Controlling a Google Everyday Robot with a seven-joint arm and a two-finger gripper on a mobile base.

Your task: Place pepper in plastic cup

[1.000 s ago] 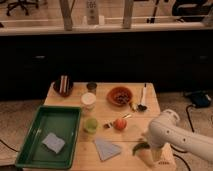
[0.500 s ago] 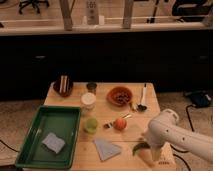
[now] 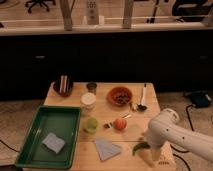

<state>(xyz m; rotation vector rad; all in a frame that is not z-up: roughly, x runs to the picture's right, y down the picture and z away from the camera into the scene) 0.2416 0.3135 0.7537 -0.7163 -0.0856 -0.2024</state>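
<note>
Plastic cup (image 3: 90, 124): upright, mid-table.
Tray (image 3: 33, 131): left of cup, holds grey cloth (image 3: 53, 142).
Pepper (image 3: 139, 147): right of cup, near table (image 3: 102, 111) front edge.
Gripper (image 3: 152, 152): over pepper, fingers apart.

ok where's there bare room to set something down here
Bare: the far half of the green tray, beyond the sponge, and the table strip between the orange fruit and the grey cloth. Crowded: the front right corner, where the gripper hangs beside the pepper.
</note>
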